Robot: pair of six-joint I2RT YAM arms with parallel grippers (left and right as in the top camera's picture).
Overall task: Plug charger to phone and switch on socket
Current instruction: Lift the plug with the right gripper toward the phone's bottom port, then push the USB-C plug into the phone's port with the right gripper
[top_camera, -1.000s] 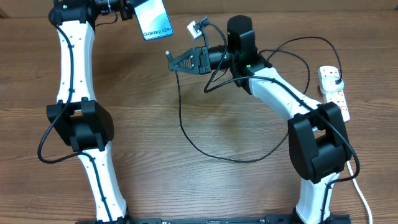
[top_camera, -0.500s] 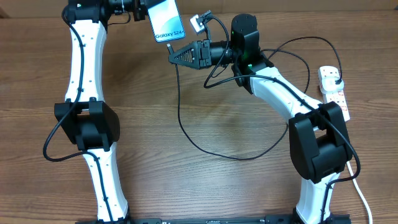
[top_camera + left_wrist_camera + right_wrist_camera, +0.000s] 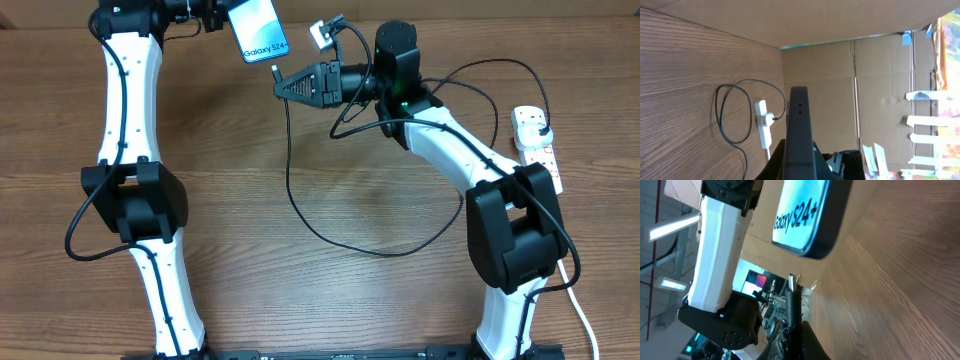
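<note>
I hold slim teal-screened smartphone [image 3: 262,28] clamped in left hand [image 3: 225,14], thin black charger cable [image 3: 288,160] clamped in right hand [image 3: 283,86].

Wood-grain table [image 3: 300,300], black charger cable [image 3: 288,150] looped, white socket [image 3: 540,150] far right.

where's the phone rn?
Overhead view, top, left of centre: the phone is gripped in the left hand, with the right hand holding the charger tip just below-right of it.
</note>
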